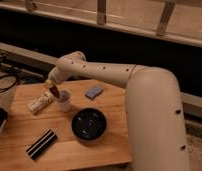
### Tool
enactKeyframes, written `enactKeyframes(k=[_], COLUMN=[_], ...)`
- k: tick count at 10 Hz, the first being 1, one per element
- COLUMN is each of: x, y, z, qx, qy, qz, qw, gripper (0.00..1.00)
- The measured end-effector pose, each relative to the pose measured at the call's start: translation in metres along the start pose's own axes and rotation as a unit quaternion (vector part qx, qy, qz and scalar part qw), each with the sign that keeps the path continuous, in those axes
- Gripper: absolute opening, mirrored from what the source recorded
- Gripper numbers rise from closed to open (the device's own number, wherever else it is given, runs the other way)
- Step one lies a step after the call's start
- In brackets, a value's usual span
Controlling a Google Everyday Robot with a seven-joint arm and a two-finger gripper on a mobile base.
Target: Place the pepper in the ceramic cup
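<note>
At the far left, dark cables (pixel 4 80) lie beyond the edge of the wooden desk (pixel 69 150). On the desk's left part a pale, flat rectangular block (pixel 39 102) lies at a slant, and nearer the front edge a black striped bar-shaped object (pixel 41 144) lies diagonally.

Just right of the pale block, the hand (pixel 52 88) hangs at the end of the white arm (pixel 109 75), well above the desk and just up and left of the ceramic cup (pixel 64 101). The pepper (pixel 55 91), small and dark red, sits at the tip of the hand, right at the cup's left rim and slightly above it; whether it touches the rim cannot be told. The hand appears to be letting go of the pepper.

The cup stands upright on the desk. To its lower right sits the wide black bowl (pixel 89 125), close but apart. Behind the bowl, to the cup's right, lies a blue-grey block (pixel 94 92). The robot's bulky white body (pixel 154 125) fills the right side.
</note>
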Motion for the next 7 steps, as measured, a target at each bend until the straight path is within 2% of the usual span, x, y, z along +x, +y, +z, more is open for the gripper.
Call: enactKeyframes(k=[2, 3, 6, 7], x=[0.0032, 0.0048, 0.0026, 0.0032], y=[-0.0005, -0.0010, 0.0055, 0.0038], z=[-0.0014, -0.0026, 0.0024, 0.0009], qx=[0.001, 0.001, -0.003, -0.001], qy=[0.002, 0.002, 0.001, 0.001], qz=[0.000, 0.000, -0.003, -0.002], qw=[1.0000, 1.0000, 1.0000, 1.0000], gripper=[0.39, 0.50, 0.61, 0.69])
